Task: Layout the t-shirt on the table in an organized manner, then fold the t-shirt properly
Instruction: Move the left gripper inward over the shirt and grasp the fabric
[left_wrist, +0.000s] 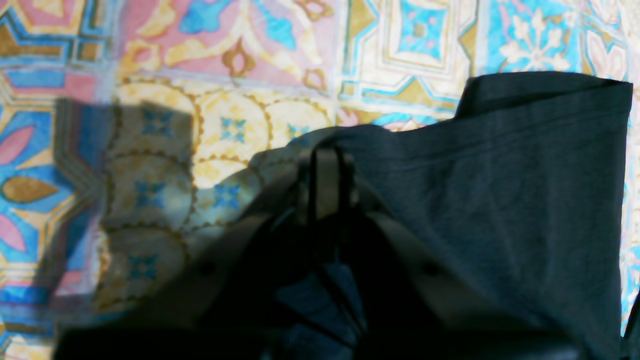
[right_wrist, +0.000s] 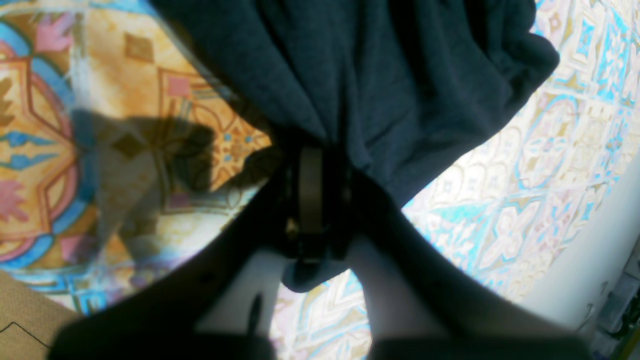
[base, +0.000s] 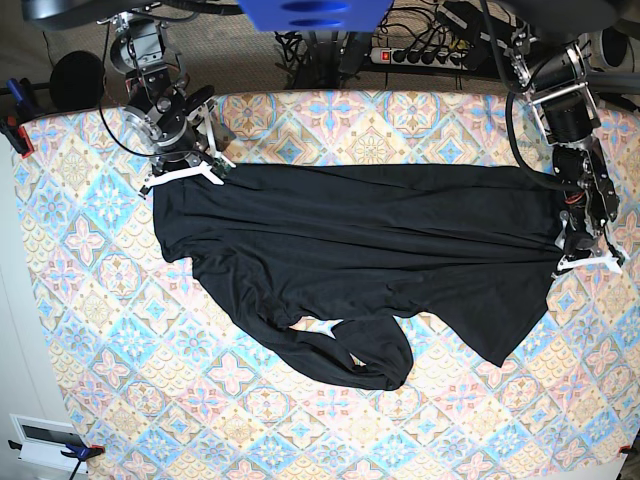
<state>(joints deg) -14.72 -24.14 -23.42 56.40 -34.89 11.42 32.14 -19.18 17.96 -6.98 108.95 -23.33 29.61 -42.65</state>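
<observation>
The black t-shirt (base: 350, 240) lies stretched wide across the patterned table (base: 100, 300), with one sleeve curled in a loop at its front edge. My right gripper (base: 185, 172), at the shirt's far left corner in the base view, is shut on bunched fabric; the right wrist view shows the t-shirt (right_wrist: 375, 75) gathered at that gripper (right_wrist: 312, 150). My left gripper (base: 580, 255) is at the shirt's right end. In the left wrist view this gripper (left_wrist: 325, 155) is shut on the edge of the t-shirt (left_wrist: 500, 200), over the table (left_wrist: 225, 50).
Behind the table's far edge lie a power strip and cables (base: 420, 50). A red clamp (base: 20, 135) grips the far left corner. A white box (base: 45, 440) sits off the near left corner. The table edge (right_wrist: 575, 260) runs close beside my right gripper.
</observation>
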